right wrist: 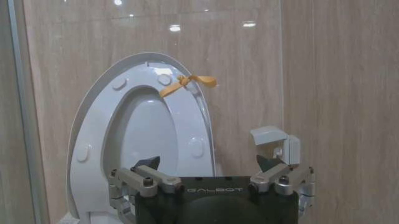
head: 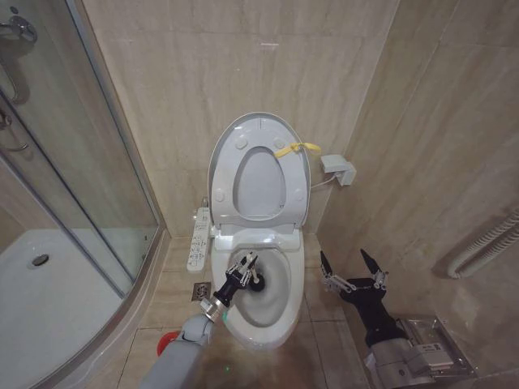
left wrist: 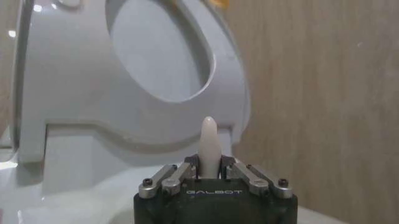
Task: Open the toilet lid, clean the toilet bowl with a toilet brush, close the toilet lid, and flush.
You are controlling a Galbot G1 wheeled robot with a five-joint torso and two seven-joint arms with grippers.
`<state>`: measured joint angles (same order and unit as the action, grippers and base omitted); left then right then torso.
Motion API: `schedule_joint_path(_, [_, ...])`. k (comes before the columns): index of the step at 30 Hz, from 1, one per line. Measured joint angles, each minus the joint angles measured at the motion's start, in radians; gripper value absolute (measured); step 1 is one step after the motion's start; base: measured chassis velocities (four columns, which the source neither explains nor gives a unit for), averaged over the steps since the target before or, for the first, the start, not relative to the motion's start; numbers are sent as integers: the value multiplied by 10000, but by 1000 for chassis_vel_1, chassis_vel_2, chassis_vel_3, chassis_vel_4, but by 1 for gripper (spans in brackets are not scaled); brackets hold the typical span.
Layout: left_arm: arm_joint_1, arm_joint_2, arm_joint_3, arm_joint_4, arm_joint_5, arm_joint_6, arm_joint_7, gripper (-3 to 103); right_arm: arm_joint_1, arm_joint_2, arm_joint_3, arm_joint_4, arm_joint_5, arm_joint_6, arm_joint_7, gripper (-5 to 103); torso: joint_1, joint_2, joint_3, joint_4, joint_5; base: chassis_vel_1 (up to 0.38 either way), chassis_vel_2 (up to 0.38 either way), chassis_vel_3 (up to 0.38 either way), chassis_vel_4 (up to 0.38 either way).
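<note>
The toilet lid stands raised against the wall with the ring seat folded up in front of it; a yellow tag hangs at the rim. Below lies the white toilet bowl. My left gripper reaches over the bowl's left rim, shut on the toilet brush, whose dark head is inside the bowl. In the left wrist view the white handle tip sticks up between that gripper's closed fingers. My right gripper hovers open to the right of the toilet, holding nothing.
A glass shower enclosure fills the left. A white control panel sits beside the bowl, with a floor drain and a red holder cup below. A wall box and white hose are on the right.
</note>
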<state>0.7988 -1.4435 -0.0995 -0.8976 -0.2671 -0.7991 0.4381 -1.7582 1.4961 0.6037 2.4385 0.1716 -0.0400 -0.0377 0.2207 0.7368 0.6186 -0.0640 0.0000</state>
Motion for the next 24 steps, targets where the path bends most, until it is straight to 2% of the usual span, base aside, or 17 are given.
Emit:
schedule_joint_path(2, [-36,-58,50,47,-115,47,-168,21,0,0,0,0,0,0,0,100,0,0,0,-1,0,0,0,0,0])
schedule_joint_path(5, [87,-180,267,-498,-1481,433,-430,21,0,0,0,0,0,0,0,100,0,0,0,2,1,0,0,0,0])
schedule_joint_path(6, [87,-180,267,-498,-1481,433,-430,21,0,0,0,0,0,0,0,100,0,0,0,2,1,0,0,0,0])
schedule_joint_path(8, [254,-184,418,-1417,-2631,791,-477,21,0,0,0,0,0,0,0,100,0,0,1,1,-1,0,0,0,0])
schedule_joint_path(9, [254,-184,418,-1417,-2631,791,-477,21,0,0,0,0,0,0,0,100,0,0,1,1,-1,0,0,0,0])
schedule_joint_path(12, [314,-177,458,-2253,-3499,990,-554,21,0,0,0,0,0,0,0,100,0,0,0,1,1,0,0,0,0])
schedule_joint_path(17, [217,-257,377,-2238,-3437,820,-495,21,0,-1,0,0,0,0,0,100,0,0,0,1,1,0,0,0,0])
schedule_joint_path(20, [86,-348,300,-1553,-3011,387,-204,21,0,0,0,0,0,0,0,100,0,0,0,0,1,0,0,0,0])
schedule_joint_path(24, [32,-418,281,-917,-2887,169,-25,21,0,0,0,0,0,0,0,100,0,0,1,3,1,0,0,0,0])
